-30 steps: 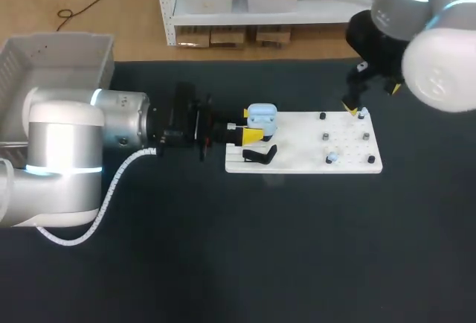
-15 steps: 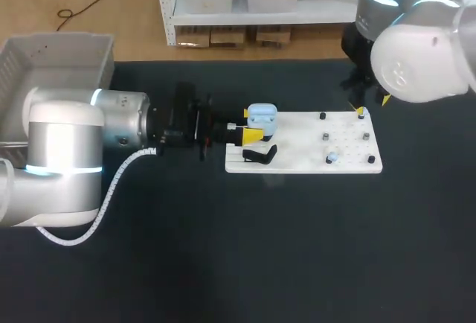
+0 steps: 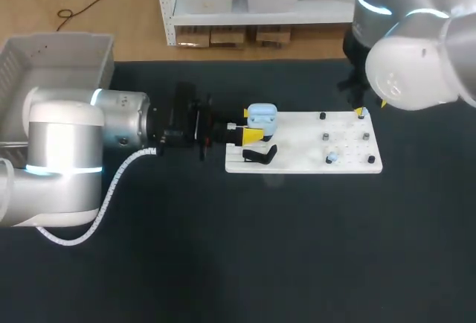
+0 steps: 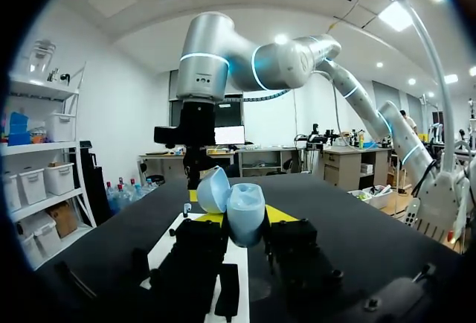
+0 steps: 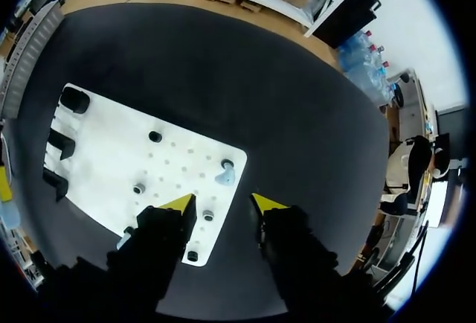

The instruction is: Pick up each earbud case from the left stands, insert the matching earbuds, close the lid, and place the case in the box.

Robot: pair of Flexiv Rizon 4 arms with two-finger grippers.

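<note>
Hovering over the 1 o'clock corner of the board, the right fingers are spread, an earbud lying just ahead of their gap. The open case is gripped by the left fingers at the board's 9 o'clock end.

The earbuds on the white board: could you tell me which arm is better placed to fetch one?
Right, likely: the right gripper, open, hangs by a pale blue earbud; the left gripper holds the earbud case.
</note>
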